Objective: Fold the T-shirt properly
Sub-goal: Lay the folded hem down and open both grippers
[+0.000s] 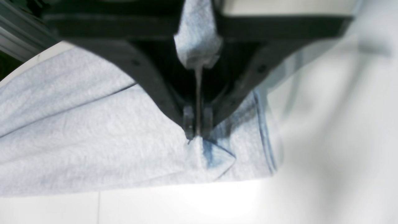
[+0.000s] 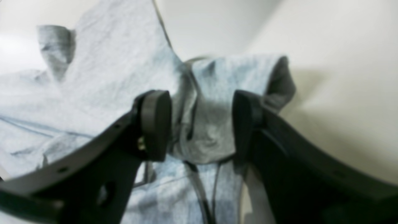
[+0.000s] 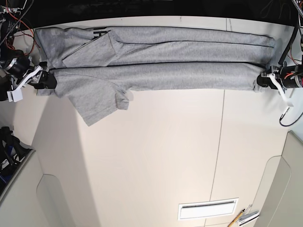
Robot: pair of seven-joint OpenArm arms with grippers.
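T-shirt (image 3: 156, 71) lies stretched along the far edge of the tabletop (image 3: 165, 156), folded lengthwise, one sleeve splayed toward the near side. Left gripper (image 1: 198, 130): fingers clamped on a fabric edge at one end. Right gripper (image 2: 202, 124): fingers apart, straddling bunched cloth at the opposite end.

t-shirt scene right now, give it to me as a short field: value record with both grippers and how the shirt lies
item: T-shirt, light grey, stretched lengthwise across the far side of the table
fold state: long edge folded over, one sleeve sticking out toward the near side
lettering: a bit of black print shows at the far corner
left gripper: shut on the shirt's edge
right gripper: open, jaws either side of bunched cloth
other: pens at the near table edge
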